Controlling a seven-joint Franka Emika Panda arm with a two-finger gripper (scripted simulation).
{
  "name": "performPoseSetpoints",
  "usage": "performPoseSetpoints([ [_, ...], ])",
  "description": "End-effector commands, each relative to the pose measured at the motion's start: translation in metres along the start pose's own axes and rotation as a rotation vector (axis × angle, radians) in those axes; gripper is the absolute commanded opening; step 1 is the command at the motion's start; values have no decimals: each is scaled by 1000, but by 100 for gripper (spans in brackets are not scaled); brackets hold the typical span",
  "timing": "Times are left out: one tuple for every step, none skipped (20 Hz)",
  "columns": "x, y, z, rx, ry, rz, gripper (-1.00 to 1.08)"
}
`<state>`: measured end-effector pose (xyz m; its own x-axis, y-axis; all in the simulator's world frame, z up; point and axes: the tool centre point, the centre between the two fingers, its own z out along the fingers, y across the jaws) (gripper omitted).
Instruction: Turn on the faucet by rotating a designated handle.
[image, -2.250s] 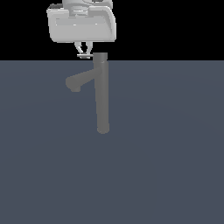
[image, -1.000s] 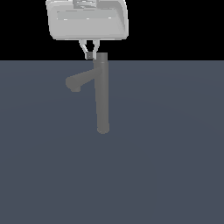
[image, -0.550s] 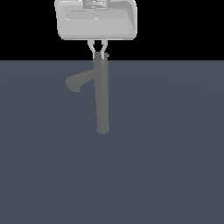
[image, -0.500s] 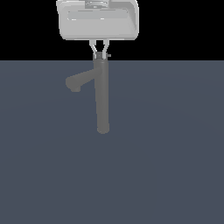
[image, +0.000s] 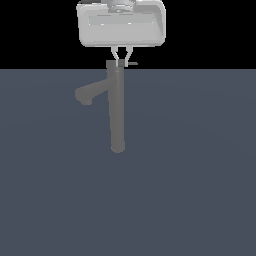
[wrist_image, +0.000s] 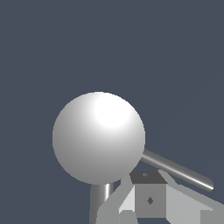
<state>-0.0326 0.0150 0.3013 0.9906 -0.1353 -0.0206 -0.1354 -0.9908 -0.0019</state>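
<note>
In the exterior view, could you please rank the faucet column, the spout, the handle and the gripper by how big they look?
1. Gripper, counting its wide pale body; it may sit nearer the camera, so this is looks only.
2. Faucet column.
3. Spout.
4. Handle, a thin sliver at the column's top.
</note>
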Motion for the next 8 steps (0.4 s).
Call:
performPoseSetpoints([
  [19,15,0,0,17,21,-100],
  [22,18,0,-1,17,25,-100],
  [26,21,0,-1,18,28,-100],
  [30,24,0,-1,19,32,-100],
  [33,28,0,-1,19,35,-100],
  [36,31,0,-1,20,39,-100],
  [40,34,-1,-1,21,42,-100],
  [40,34,-1,-1,21,42,-100],
])
